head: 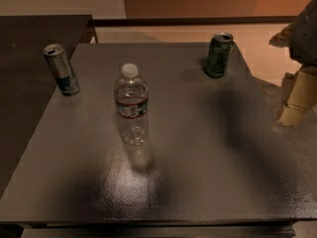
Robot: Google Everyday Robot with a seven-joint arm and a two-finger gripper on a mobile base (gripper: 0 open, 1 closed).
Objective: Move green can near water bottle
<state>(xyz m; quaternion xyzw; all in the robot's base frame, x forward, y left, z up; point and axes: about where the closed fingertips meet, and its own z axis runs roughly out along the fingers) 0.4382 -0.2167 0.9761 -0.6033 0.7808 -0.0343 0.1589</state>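
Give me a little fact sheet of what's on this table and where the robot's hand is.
table: dark, glossy top
water bottle: upright, near the middle, white cap
green can: upright, far right corner, well apart from the bottle
silver-and-blue can: standing at the far left edge
gripper: at the right edge of the view, right of the green can, touching none of the three items
task status: green can not yet moved near the bottle

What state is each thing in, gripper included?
green can: upright, far right, not gripped.
bottle: upright, capped, centre, apart from both cans.
silver-blue can: upright, far left.
gripper: right edge of view, clear of the green can.
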